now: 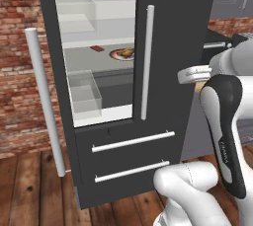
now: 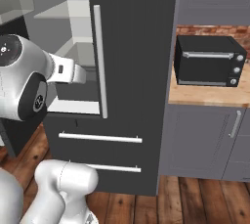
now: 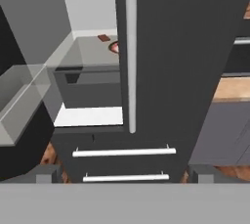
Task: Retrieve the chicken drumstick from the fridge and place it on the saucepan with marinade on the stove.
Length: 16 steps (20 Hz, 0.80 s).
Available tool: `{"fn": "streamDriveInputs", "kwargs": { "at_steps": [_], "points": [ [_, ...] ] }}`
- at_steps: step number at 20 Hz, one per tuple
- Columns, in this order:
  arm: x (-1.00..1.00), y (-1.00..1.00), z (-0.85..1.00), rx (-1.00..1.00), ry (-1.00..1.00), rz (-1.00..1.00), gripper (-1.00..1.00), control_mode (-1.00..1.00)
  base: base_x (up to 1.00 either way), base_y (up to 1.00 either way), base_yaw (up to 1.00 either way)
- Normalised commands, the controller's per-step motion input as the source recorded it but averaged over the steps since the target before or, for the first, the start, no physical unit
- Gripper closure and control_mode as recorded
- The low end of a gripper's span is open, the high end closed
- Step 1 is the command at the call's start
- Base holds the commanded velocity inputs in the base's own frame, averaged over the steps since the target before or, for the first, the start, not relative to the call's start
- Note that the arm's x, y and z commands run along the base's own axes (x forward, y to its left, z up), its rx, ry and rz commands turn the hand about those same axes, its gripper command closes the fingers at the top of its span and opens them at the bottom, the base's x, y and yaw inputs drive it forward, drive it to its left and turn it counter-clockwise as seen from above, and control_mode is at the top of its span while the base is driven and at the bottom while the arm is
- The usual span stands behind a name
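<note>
Fridge [image 1: 183, 47] left door open, drumstick [image 1: 127, 52] on a plate [image 1: 117, 55] at eleven o'clock of the open, empty gripper [image 3: 125, 176], which must next reach in.

You have even, diffuse rendered light, soft shadows, no glare; edges slightly soft, and the fridge [image 1: 163, 72] interior reads brightest.

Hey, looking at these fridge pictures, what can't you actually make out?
- Plate, left base view: the closed right door cuts it off; the chicken drumstick can be seen on the visible part.
- Plate, hand view: mostly behind the door's edge.
- Saucepan, stove: outside every frame.
</note>
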Motion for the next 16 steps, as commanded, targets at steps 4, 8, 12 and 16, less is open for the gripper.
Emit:
{"fn": "streamDriveInputs", "kwargs": {
  "at_steps": [4,8,12,16],
  "points": [
    [0.63,0.08,0.0,0.0,0.0,0.0,-1.0,-1.0,0.0,0.0,0.0],
    [0.6,0.05,0.0,0.0,-0.01,0.0,-1.0,-1.0,0.0,0.0,0.0],
    [0.58,0.01,-0.02,0.0,-0.07,0.0,-1.0,-1.0,0.0,0.0,0.0],
    [0.58,0.02,-0.03,0.0,-0.06,0.0,-1.0,-1.0,0.0,0.0,0.0]
  ]
}}
